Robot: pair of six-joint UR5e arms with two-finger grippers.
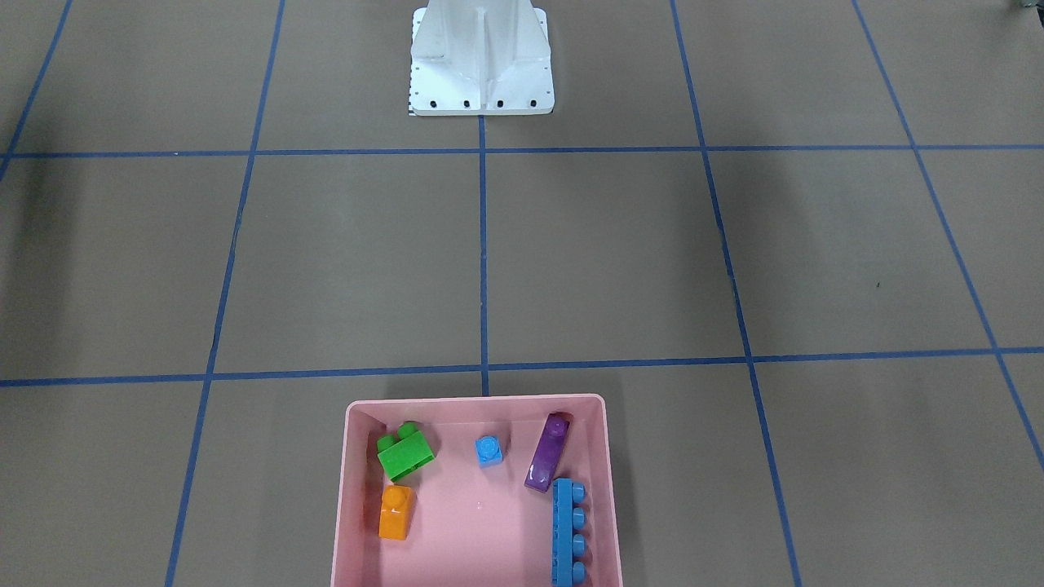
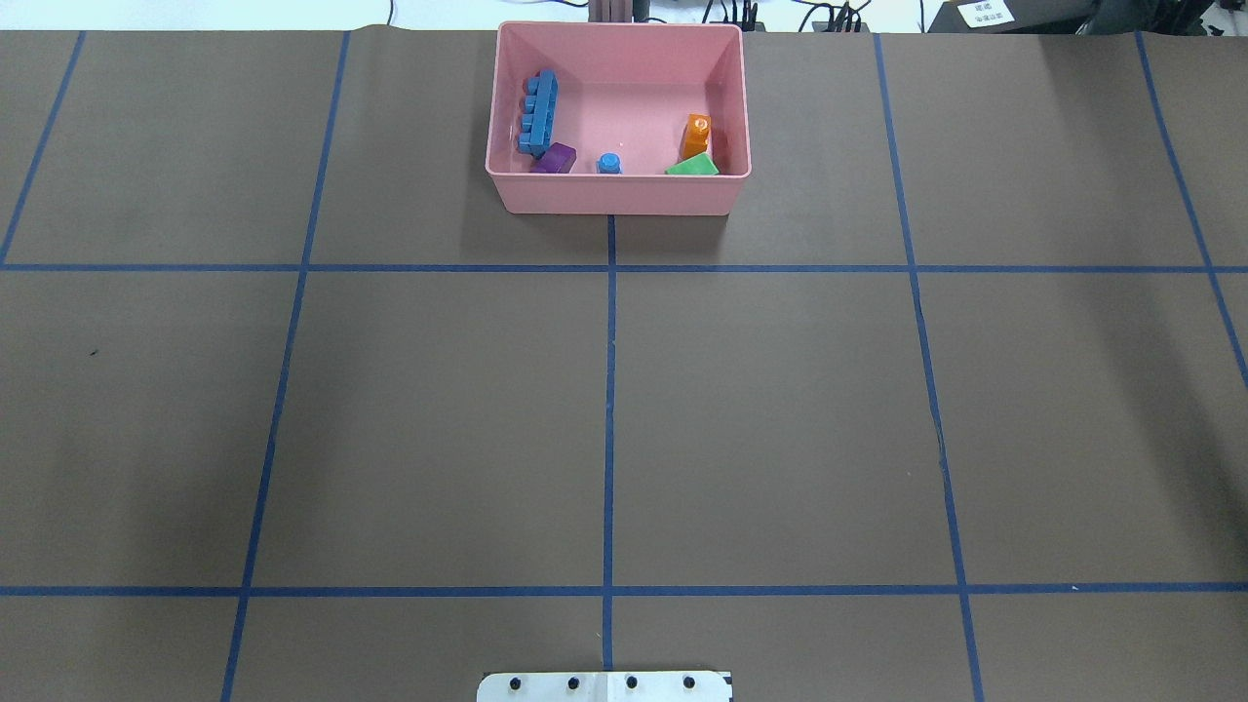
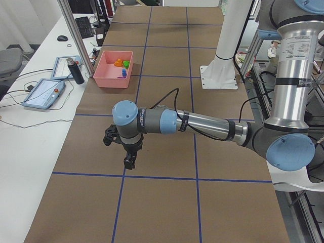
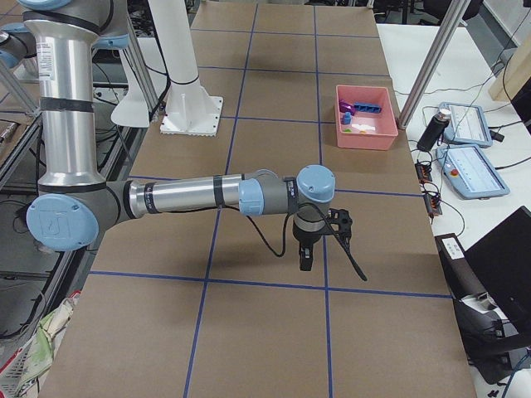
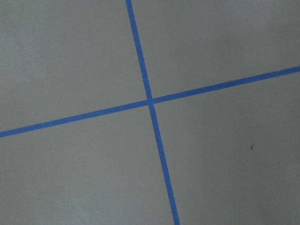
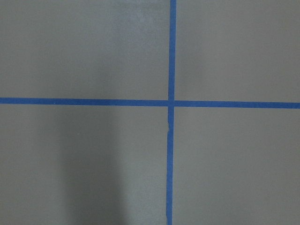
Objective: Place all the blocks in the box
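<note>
The pink box [image 1: 475, 400] stands at the table's far edge from the robot, and all the blocks lie inside it. The green block [image 1: 405, 451] and orange block [image 1: 396, 512] lie together at one side, the tiny blue block [image 1: 488, 450] in the middle, and the purple block [image 1: 547, 463] and long blue block [image 1: 568, 531] at the other side. My left gripper [image 3: 129, 163] and right gripper [image 4: 304, 264] hang over bare table far from the box [image 2: 614, 195]. They show only in the side views, so I cannot tell whether they are open or shut.
The white robot base [image 1: 481, 61] stands at the table's near edge. Blue tape lines [image 5: 150, 101] grid the brown table. Beside the box end, a side table holds tablets [image 3: 44, 93] and a black bottle [image 3: 75, 71].
</note>
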